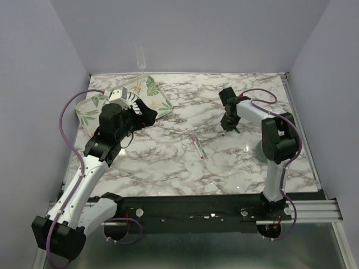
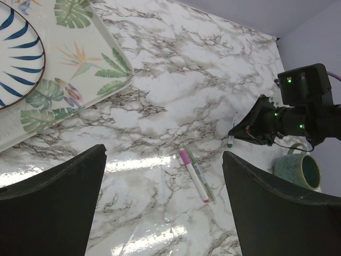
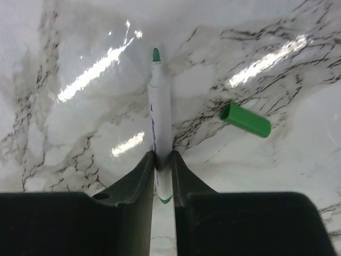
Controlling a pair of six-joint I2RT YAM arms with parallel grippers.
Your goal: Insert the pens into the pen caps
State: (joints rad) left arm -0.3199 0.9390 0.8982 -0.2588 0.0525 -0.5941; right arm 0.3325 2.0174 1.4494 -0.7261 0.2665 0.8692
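A: Status?
B: Right fingers (image 3: 139, 184) clamped on green pen (image 3: 159, 114) near its tail, nib out. Green cap (image 3: 245, 120) on worktop (image 3: 64, 133), 3 o'clock of barrel. Pink pen (image 2: 195, 178) lies mid-worktop. Left fingers (image 2: 58, 192) apart, empty.
A: Handling?
B: Light, stiff, slick barrel. Grip mid-barrel so it won't pivot.

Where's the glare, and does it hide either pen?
Right wrist view: bright streaks cross the table beside the green pen. Left wrist view: a glare band lies left of the pink pen, not over it. Top view: faint shine.
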